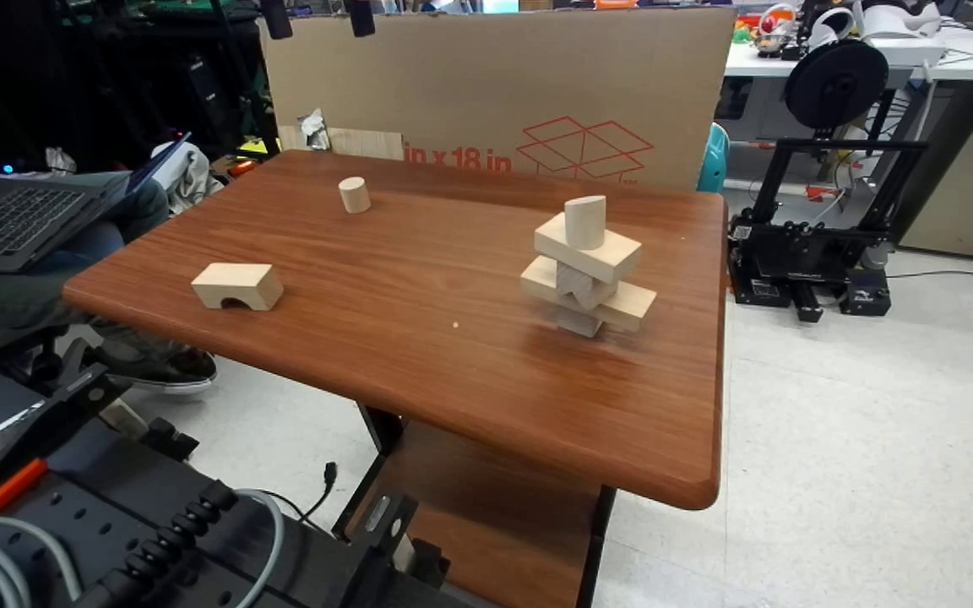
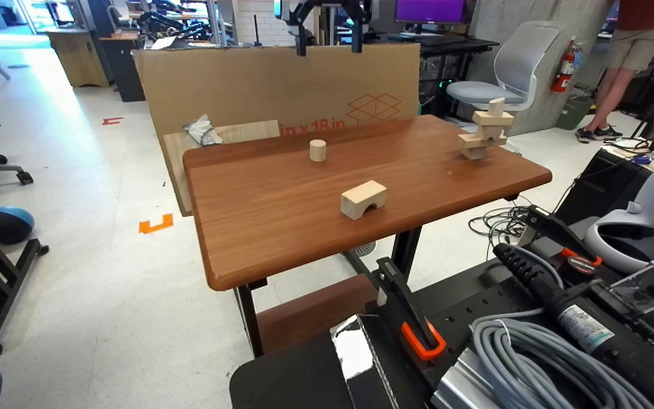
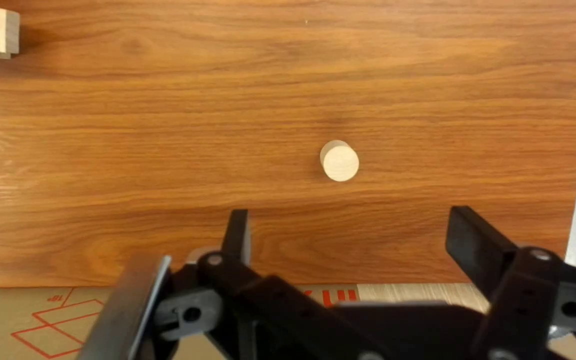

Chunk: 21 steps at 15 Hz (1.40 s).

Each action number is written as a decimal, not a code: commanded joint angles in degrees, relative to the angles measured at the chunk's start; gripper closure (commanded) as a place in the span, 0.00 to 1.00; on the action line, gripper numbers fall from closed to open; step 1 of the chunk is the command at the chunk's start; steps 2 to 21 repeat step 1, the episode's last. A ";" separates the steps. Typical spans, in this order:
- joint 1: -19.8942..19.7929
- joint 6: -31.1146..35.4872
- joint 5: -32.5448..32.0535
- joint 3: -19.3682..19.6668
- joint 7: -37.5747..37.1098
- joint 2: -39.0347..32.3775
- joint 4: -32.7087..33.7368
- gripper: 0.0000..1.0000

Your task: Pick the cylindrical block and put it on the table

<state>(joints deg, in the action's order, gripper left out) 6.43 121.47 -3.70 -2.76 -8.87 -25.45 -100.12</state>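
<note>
I have the jaws of my gripper [image 3: 350,217] spread wide apart, and in the wrist view the cylindrical block [image 3: 341,163] stands on end on the table [image 3: 143,150], apart from both fingers [image 3: 475,245]. In both exterior views the fingertips [image 2: 301,46] hang in front of the upper edge of the red-printed cardboard sheet [image 2: 236,79]. The cylindrical block sits toward the far edge, left of the pile of pale wooden blocks [image 1: 605,251], which I see at the right with an upright piece [image 1: 585,221] on top. The notched block [image 2: 364,196] rests toward the near edge, its curved cutout facing down. By the far left corner lies a crumpled silvery piece [image 2: 203,132], and in an exterior view I see a laptop [image 1: 22,215] at the left
</note>
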 commanded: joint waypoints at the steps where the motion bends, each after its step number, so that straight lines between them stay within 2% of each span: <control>1: 0.32 -0.11 0.14 0.23 0.09 -0.62 0.11 0.00; 21: 0.32 -0.11 0.14 0.23 0.09 -0.62 0.11 0.00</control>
